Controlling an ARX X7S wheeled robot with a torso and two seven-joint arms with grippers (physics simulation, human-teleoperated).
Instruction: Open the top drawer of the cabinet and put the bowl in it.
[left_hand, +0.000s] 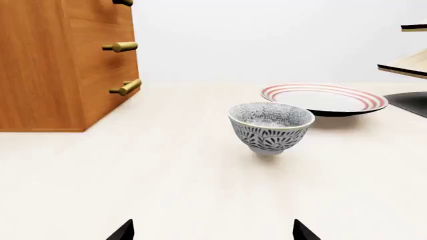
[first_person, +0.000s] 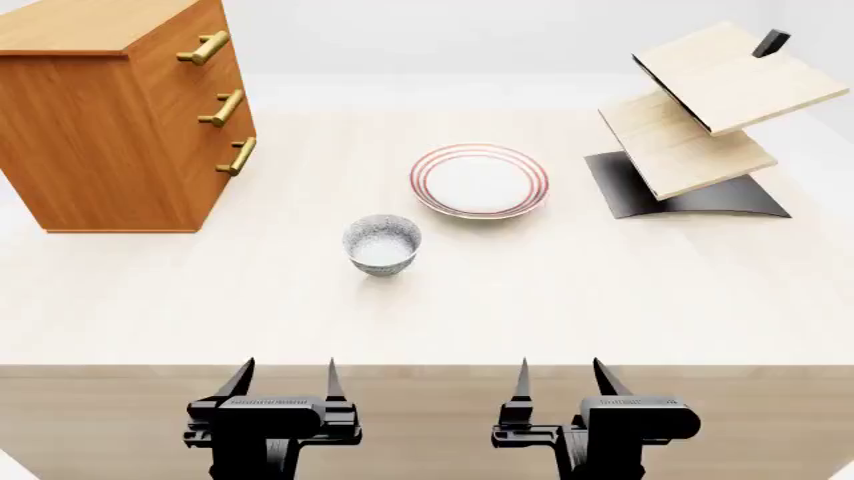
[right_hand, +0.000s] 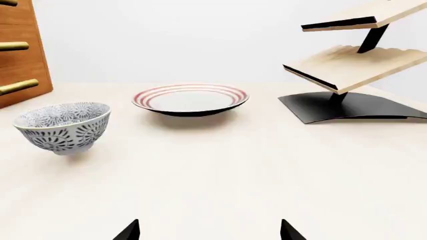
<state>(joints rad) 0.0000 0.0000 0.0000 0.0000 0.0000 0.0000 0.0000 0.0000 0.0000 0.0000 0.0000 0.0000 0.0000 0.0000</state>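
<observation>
The orange-brown cabinet (first_person: 100, 120) stands at the table's far left, its three drawers shut flush. The top drawer (first_person: 187, 45) carries a brass bar handle (first_person: 203, 48). The bowl (first_person: 382, 243), white inside and blue-grey patterned outside, stands upright mid-table, also seen as the bowl (left_hand: 271, 126) and the bowl (right_hand: 63, 127). My left gripper (first_person: 284, 377) and right gripper (first_person: 559, 374) hover open and empty at the table's near edge, well short of the bowl. Only fingertips (left_hand: 123, 231) and fingertips (right_hand: 128, 231) show in the wrist views.
A red-ringed white plate (first_person: 479, 181) lies just beyond the bowl to the right. A pale tilted two-board rack (first_person: 701, 110) on a black base (first_person: 687, 195) stands at the far right. The pale table (first_person: 534, 300) ends just ahead of the grippers.
</observation>
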